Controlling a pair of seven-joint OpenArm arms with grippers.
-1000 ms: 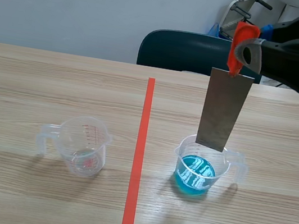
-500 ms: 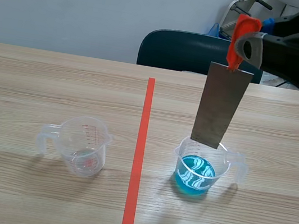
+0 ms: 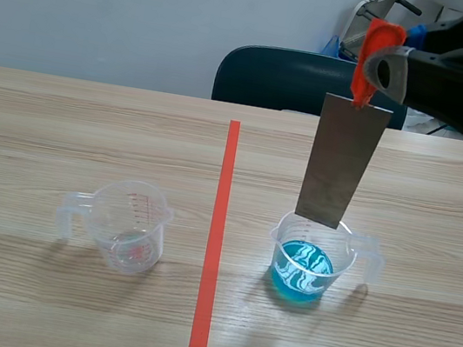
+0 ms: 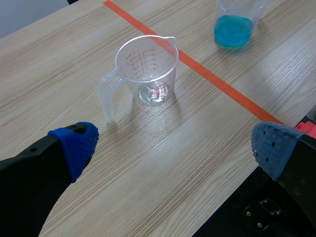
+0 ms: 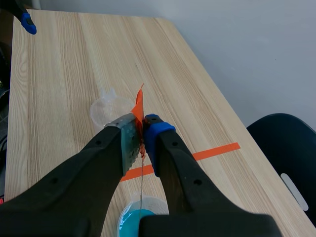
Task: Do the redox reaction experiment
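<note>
A grey metal strip [image 3: 342, 160] with an orange tab [image 3: 372, 59] at its top hangs upright from my right gripper [image 3: 380, 69], which is shut on the tab high above the table. The strip's lower end hovers just over the rim of a clear cup of blue liquid [image 3: 304, 271], right of the tape line. In the right wrist view the fingers pinch the orange tab [image 5: 138, 109], the strip is seen edge-on, and the blue cup [image 5: 137, 219] lies below. A clear, nearly empty measuring cup [image 3: 129, 226] [image 4: 147, 70] stands left of the line. My left gripper [image 4: 175, 145] is open, low, nearer than that cup.
A dark blue chair [image 3: 294, 82] stands behind the table's far edge. The orange tape line [image 3: 215, 241] splits the wooden table down the middle. The blue cup [image 4: 235, 27] also shows far ahead of the left gripper.
The right gripper has lifted the strip slightly and shifted it a little left, so its lower end now hangs above the blue cup's rim. The left arm has not moved.
</note>
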